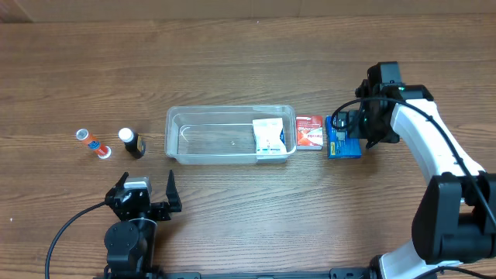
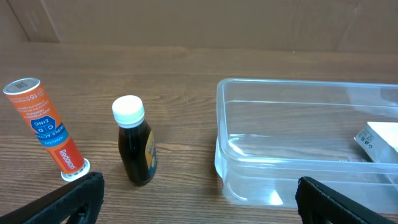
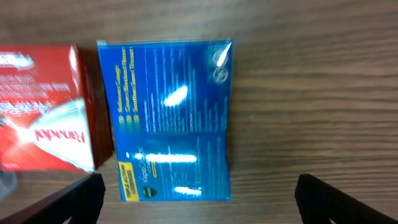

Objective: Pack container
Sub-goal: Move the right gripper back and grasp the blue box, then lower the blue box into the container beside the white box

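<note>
Sitting mid-table, right of the orange tube (image 1: 93, 142) and dark bottle (image 1: 132, 143), the container (image 1: 209, 138) looks light, thin-walled, slick and slightly flexible; its rim seems the best hold. The left gripper (image 1: 146, 181) hangs spread on its near side. Further right, the right gripper (image 1: 347, 130) is spread over the blue box (image 1: 342, 146). The wooden table (image 1: 232, 46) leaves ample room

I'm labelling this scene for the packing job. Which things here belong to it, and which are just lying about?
Belongs to the job:
clear plastic rectangular tub
small white box, already inside it
probably still to pack: red box, blue box, dark white-capped bottle, orange tube

Lying about:
brown cardboard-like backdrop
</note>
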`<state>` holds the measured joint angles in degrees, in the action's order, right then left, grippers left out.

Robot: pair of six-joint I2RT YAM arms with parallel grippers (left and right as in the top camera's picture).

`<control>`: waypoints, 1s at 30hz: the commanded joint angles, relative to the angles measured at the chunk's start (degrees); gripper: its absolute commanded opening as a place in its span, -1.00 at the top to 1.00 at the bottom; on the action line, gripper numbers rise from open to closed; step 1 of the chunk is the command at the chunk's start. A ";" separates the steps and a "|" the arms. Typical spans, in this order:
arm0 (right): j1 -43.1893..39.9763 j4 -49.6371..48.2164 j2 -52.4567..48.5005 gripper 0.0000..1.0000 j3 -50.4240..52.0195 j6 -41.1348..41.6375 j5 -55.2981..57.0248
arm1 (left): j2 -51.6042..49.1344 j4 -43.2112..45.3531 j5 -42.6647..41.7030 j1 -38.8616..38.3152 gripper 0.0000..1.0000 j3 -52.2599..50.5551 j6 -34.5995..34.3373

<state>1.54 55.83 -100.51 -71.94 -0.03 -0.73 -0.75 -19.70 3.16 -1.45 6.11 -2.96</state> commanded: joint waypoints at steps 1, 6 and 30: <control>0.46 -2.16 -4.07 -1.00 0.55 -3.30 -2.91 | 0.48 0.26 -0.44 0.20 -1.00 -0.22 -0.44; 1.77 -4.85 -8.79 -1.00 0.63 -2.75 -3.87 | 0.48 0.26 -0.44 0.20 -1.00 -0.22 -0.44; 40.87 -2.95 -5.27 -0.34 -18.08 28.39 5.14 | 0.50 0.26 -0.44 0.22 -1.00 -0.22 -0.44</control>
<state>42.89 55.46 -102.69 -89.60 25.74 3.60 -0.75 -19.68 3.16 -1.45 6.11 -2.98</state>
